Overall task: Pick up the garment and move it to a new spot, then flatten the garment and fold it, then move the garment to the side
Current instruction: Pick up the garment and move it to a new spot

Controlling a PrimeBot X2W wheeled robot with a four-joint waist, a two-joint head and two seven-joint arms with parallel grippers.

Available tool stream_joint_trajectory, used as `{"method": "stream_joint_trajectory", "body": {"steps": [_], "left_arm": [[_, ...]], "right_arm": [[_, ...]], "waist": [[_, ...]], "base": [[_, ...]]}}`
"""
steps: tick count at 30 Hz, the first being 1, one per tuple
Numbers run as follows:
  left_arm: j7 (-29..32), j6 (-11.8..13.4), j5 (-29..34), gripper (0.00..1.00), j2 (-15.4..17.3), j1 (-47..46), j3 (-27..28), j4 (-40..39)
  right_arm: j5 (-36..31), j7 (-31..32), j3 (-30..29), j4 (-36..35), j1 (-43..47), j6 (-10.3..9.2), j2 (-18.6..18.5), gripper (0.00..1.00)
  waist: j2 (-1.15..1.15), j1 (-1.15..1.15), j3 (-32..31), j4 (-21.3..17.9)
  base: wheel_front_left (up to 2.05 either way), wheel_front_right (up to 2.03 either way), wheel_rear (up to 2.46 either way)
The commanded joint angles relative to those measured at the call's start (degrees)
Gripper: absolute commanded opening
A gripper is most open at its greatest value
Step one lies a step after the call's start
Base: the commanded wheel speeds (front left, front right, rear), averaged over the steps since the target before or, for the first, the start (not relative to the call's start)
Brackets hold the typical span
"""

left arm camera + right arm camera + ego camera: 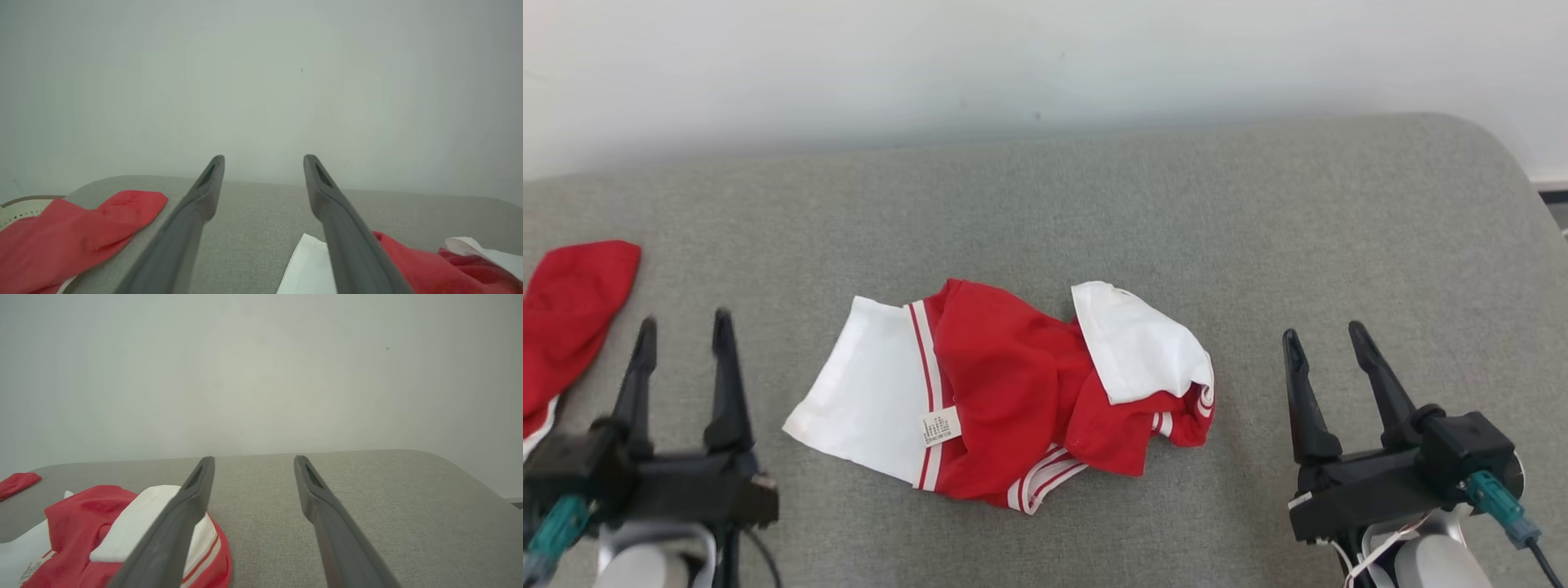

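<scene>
On the grey fabric-covered surface (1094, 196), at centre, lies the crumpled red-and-white garment with striped trim (1005, 392), bunched, with its label showing. The left gripper (685, 320) and right gripper (1322, 330) flank it, each clear of the cloth, fingers spread wide, holding nothing. A second red cloth (572, 318) lies at the far left, beside the left gripper.

A grey fabric-covered counter (1258, 229) with a rounded far right corner stands against a plain white wall (1045, 57). A crumpled red cloth (572, 318) lies at its left edge, with white trim at the near end. Past the cloth is a cream, brown-rimmed object (20, 207), too cropped to name.
</scene>
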Motion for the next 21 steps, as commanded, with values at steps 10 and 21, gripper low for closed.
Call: {"method": "stream_joint_trajectory", "body": {"steps": [10, 21], "left_arm": [[-0.23, 0.33, 4.27, 1.0, 1.94, 12.04, -0.6, -5.04], [-0.25, -1.37, 2.81, 1.0, 1.17, 13.6, -0.77, -3.87]], "right_arm": [[-1.37, 1.42, 1.39, -0.25, 4.04, 0.02, -0.35, 1.0], [-2.24, 3.16, 0.36, -2.23, 8.39, 0.02, 0.29, 1.0]], "waist": [[0.0, 0.0, -5.24, 0.66], [0.0, 0.0, -7.96, 1.8]], "base": [[0.0, 0.0, 0.0], [0.0, 0.0, 0.0]]}}
